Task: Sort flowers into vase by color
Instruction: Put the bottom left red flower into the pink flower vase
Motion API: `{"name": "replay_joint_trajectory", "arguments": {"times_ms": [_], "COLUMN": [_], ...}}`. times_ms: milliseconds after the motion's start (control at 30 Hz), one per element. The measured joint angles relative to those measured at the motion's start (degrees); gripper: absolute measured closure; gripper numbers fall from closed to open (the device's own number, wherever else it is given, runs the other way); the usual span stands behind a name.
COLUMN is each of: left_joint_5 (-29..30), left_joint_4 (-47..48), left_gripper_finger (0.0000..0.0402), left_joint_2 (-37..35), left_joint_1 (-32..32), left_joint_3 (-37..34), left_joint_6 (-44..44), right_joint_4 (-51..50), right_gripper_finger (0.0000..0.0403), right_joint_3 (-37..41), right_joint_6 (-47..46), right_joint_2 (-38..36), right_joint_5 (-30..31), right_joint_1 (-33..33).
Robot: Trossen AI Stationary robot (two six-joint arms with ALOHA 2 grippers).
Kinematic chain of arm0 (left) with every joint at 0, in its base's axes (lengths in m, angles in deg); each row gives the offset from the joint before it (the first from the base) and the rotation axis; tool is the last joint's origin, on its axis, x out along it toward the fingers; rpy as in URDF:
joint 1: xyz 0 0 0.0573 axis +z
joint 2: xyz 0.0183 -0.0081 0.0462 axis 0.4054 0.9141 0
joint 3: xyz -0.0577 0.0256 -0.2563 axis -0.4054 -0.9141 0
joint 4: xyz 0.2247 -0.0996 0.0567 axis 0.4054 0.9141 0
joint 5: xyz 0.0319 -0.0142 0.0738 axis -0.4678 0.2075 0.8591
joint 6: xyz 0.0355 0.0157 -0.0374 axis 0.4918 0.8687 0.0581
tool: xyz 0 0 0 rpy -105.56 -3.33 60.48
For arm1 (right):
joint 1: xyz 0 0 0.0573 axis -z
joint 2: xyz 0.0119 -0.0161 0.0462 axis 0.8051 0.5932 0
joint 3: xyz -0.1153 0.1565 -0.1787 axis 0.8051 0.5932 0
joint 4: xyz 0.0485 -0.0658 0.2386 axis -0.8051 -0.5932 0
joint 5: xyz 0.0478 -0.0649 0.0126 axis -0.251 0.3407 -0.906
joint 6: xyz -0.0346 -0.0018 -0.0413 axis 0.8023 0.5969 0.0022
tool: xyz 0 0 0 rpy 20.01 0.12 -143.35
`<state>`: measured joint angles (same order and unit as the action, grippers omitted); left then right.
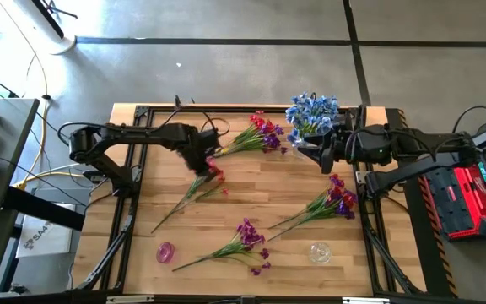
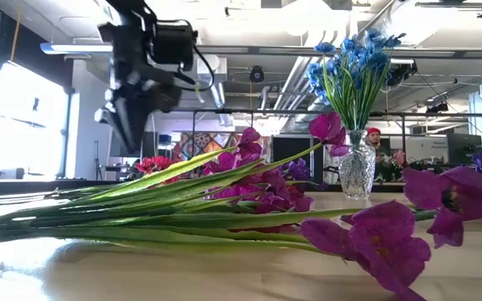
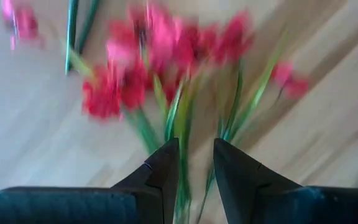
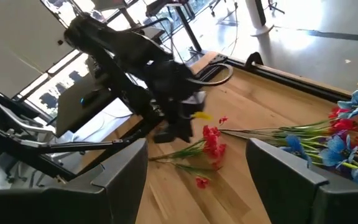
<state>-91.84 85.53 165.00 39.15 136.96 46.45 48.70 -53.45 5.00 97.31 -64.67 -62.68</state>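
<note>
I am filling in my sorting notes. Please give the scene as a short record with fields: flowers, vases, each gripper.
blue flowers: standing in a glass vase at the table's far edge
red sprays: two lying on the table
purple sprays: two lying on the table
left gripper: above a red spray, stems below its fingers
right gripper: open, empty, beside the vase

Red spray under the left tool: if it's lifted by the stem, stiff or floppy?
Probably floppy: the red flower spray has a long thin stem, so the blossom end would likely droop. It looks light for its length, and the loose leaves could snag. The left tool is above the stem, its fingers only narrowly apart.
</note>
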Motion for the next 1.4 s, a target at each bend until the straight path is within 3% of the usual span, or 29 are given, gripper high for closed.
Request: {"name": "replay_joint_trajectory", "arguments": {"times_ms": [233,500,700,833,1000,1233,1400], "left_joint_5": [5.33,5.56,7.85,10.42,11.80,14.14,12.92], "left_joint_4": [4.49,-6.81,-14.67,-15.63,-15.68,-16.42,-17.61], "left_gripper_finger": [0.0314,0.0276,0.0227,0.0220,0.0261,0.0381,0.0386], "left_joint_2": [-4.07,-3.82,-3.86,-3.53,-3.55,-3.63,-5.13], "left_joint_1": [-6.88,-11.88,-12.31,-12.26,-12.27,-12.26,-12.27], "left_joint_3": [-1.39,-12.05,-16.62,-18.25,-19.86,-20.50,-20.57], "left_joint_6": [-3.41,-8.93,-10.28,-12.15,-15.16,-12.33,-9.22], "right_joint_4": [-0.50,-0.81,-0.81,-0.79,-0.33,-0.20,-5.66], "right_gripper_finger": [0.0144,0.0144,0.0144,0.0144,0.0144,0.0144,0.0144], "right_joint_3": [0.00,0.00,0.00,0.00,0.00,0.00,0.00], "right_joint_6": [1.48,2.12,2.55,1.37,-0.11,-3.58,-11.09], "right_joint_2": [1.14,2.86,3.73,3.76,3.76,4.79,7.19], "right_joint_5": [0.44,0.20,-0.07,-0.28,-0.42,2.14,4.46], "right_joint_1": [0.04,0.04,0.07,0.04,0.04,0.02,0.00]}}
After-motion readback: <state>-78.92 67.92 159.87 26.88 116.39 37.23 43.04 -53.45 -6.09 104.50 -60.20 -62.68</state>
